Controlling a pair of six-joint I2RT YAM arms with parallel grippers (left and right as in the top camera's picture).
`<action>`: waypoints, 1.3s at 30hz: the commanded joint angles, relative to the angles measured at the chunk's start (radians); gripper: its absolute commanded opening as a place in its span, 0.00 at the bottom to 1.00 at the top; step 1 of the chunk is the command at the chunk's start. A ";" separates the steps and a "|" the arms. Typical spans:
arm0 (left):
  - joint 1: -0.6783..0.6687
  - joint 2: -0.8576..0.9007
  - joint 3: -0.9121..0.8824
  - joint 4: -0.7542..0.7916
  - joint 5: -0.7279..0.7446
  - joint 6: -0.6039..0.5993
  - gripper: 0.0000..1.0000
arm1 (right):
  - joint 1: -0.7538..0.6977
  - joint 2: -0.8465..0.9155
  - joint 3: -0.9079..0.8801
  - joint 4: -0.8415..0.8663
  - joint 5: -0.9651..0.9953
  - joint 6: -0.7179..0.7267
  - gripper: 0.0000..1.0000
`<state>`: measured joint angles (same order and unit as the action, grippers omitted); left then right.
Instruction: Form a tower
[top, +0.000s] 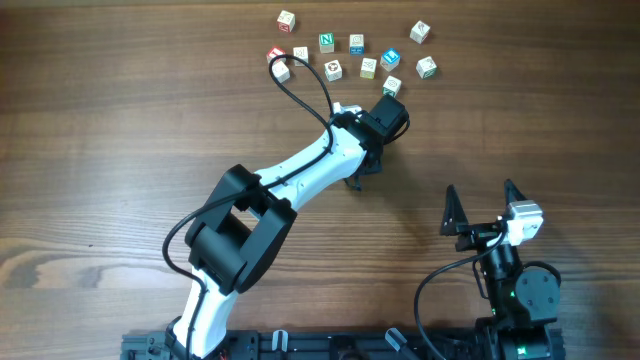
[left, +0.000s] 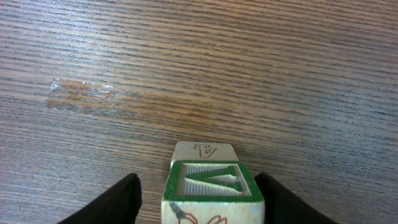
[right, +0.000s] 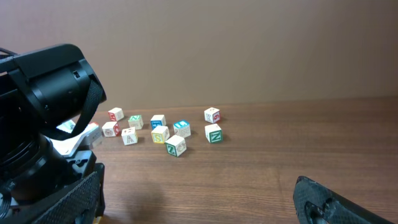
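In the left wrist view the tower's top cube (left: 212, 180) has a green face with a carved letter. Below it a pale cube marked A (left: 204, 149) peeks out. My left gripper (left: 196, 190) is open around the top cube. There is a clear gap to the left finger (left: 118, 202), while the right finger (left: 280, 202) is close beside the cube. From overhead the tower is hidden under the left wrist (top: 385, 118). My right gripper (top: 481, 200) stands open and empty near the front right, its fingertips (right: 323, 202) wide apart.
Several loose letter cubes (top: 355, 55) lie scattered at the back of the table, also seen in the right wrist view as loose cubes (right: 161, 130). A strip of clear tape (left: 81, 99) is stuck to the wood beyond the tower. The left arm (top: 300, 165) crosses the table's middle.
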<state>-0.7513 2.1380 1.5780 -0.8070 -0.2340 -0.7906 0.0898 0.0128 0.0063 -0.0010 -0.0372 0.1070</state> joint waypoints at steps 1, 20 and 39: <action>0.005 0.019 -0.009 0.000 0.009 0.002 0.56 | -0.003 -0.005 -0.001 0.002 -0.013 -0.002 1.00; 0.005 0.019 -0.009 0.000 0.009 0.002 0.42 | -0.003 -0.005 -0.001 0.002 -0.013 -0.002 1.00; 0.005 0.018 -0.009 0.000 0.009 0.002 0.36 | -0.003 -0.005 -0.001 0.002 -0.013 -0.002 1.00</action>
<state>-0.7513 2.1380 1.5780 -0.8070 -0.2340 -0.7910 0.0898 0.0128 0.0063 -0.0010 -0.0372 0.1070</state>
